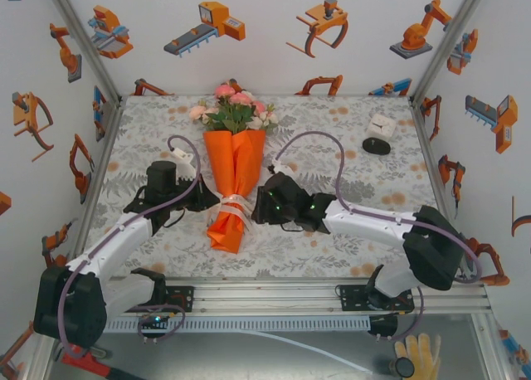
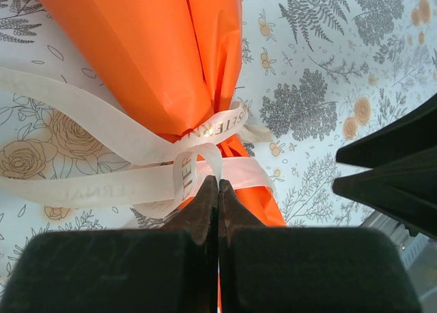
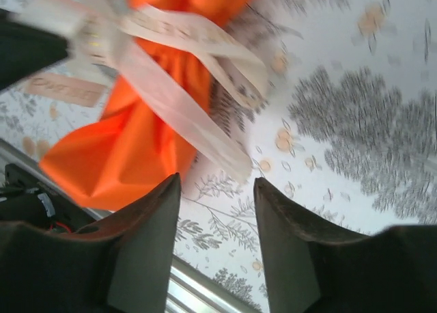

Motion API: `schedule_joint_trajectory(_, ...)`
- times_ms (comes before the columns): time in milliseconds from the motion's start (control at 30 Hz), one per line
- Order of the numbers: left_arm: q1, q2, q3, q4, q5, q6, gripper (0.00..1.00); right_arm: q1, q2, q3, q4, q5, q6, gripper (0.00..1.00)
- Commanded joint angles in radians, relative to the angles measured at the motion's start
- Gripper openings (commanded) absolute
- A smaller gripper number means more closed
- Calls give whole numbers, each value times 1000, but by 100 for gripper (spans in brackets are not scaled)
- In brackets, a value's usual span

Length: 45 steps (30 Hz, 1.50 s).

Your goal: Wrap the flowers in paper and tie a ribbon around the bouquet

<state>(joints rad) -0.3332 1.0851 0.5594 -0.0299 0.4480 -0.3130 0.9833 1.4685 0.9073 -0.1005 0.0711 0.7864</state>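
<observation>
Bouquet (image 1: 234,177) lies on the surface (image 1: 332,139), cream ribbon (image 1: 232,204) knotted at its waist. Left end effector (image 2: 217,183), clamped tight, meets the ribbon; right end effector (image 3: 218,182) gapes empty just right of it.

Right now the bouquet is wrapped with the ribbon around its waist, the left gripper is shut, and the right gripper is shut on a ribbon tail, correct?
Not quite. The right gripper is open, its jaws apart with nothing between them, as the right wrist view shows; the ribbon tail lies ahead of it. The rest holds.
</observation>
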Motion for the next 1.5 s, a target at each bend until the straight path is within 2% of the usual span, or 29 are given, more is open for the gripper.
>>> schedule_joint_trajectory(0,-3,7,36,15,46,30,0,-23,48,88,-18,-9,-320,53)
schedule_joint_trajectory(67,-4,17,43,9,67,45,0,-93,114,127,-9,-90,-344,53)
schedule_joint_trajectory(133,-4,26,51,5,82,58,0,-154,168,130,56,-227,-365,53)
schedule_joint_trajectory(267,-10,30,63,-12,83,73,0,-179,292,186,84,-380,-489,55)
schedule_joint_trajectory(400,-13,19,65,-9,77,72,0,-207,370,201,173,-475,-455,52)
schedule_joint_trajectory(600,-14,4,64,-14,68,74,0,-212,410,196,214,-436,-438,42)
schedule_joint_trajectory(767,-14,-3,66,-22,61,78,0,-212,402,168,260,-449,-433,39)
schedule_joint_trajectory(833,-14,-1,64,-20,68,78,0,-214,393,167,259,-432,-439,27)
schedule_joint_trajectory(1033,-17,34,36,9,71,93,0,-221,365,204,198,-482,-463,7)
schedule_joint_trajectory(1167,-29,59,20,66,127,96,0,-221,346,265,126,-543,-463,4)
schedule_joint_trajectory(1467,-75,112,16,134,183,110,0,-213,285,280,193,-609,-378,4)
